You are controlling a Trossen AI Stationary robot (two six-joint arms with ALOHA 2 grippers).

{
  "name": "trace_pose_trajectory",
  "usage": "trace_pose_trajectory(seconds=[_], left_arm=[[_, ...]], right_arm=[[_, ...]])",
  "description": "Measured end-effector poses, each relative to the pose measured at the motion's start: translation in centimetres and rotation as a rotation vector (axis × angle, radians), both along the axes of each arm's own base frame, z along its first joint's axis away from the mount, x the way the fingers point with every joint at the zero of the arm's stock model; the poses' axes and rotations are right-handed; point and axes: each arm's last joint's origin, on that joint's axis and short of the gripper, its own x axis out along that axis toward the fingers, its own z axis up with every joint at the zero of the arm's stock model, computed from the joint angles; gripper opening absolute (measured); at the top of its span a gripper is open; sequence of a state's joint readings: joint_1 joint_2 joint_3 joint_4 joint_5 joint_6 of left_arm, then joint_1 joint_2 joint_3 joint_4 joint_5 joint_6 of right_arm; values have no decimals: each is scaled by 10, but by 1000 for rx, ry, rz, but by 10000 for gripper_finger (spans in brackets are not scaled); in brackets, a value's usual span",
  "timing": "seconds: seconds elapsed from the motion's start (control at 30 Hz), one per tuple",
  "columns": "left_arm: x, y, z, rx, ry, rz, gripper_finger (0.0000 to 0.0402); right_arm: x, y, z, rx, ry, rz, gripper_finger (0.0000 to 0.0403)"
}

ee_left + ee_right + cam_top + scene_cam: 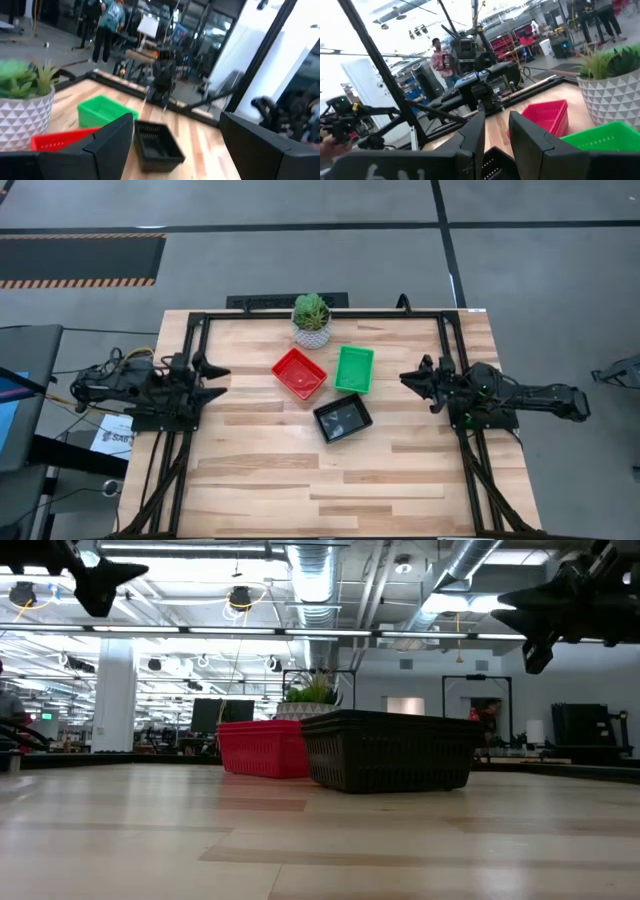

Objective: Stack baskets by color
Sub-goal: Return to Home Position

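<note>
Three stacks of nested baskets rest on their bottoms on the wooden table [260,480], each apart from the others: a red stack [299,373], a green stack [355,369] and a black stack [342,417] nearer the front edge. My left gripper [222,381] hovers at the table's left side, pointing level toward the baskets, open and holding nothing [176,120]. My right gripper [408,383] hovers at the right side, also pointing level toward them. A narrow gap shows between its fingers [496,125], with nothing between them. In the low view both grippers hang high above the tabletop, left [100,580] and right [545,615].
A small green plant in a white patterned pot [311,320] stands at the table's far edge, just behind the red stack. A black frame [190,350] runs around the table's edges. Bare wood lies in front of the black stack. People stand in the room beyond [107,25].
</note>
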State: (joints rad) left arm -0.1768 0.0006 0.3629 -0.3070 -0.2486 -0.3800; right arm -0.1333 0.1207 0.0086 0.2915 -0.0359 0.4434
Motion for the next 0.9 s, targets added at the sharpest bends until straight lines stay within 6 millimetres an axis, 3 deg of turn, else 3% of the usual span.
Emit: trace_pose_trajectory(seconds=[0.23, 0.43, 0.73, 0.9], left_arm=[[0, 1, -10, 19, 107, 34, 285], [1, 1, -18, 44, 161, 59, 285], [23, -4, -70, 6, 253, 13, 285], [32, -7, -78, 80, 145, -36, 285]], right_arm=[[2, 0, -13, 11, 132, -1, 109], [2, -1, -14, -23, 143, -18, 109], [2, -2, -16, -31, 162, -73, 109], [2, -2, -21, -26, 217, -71, 109]])
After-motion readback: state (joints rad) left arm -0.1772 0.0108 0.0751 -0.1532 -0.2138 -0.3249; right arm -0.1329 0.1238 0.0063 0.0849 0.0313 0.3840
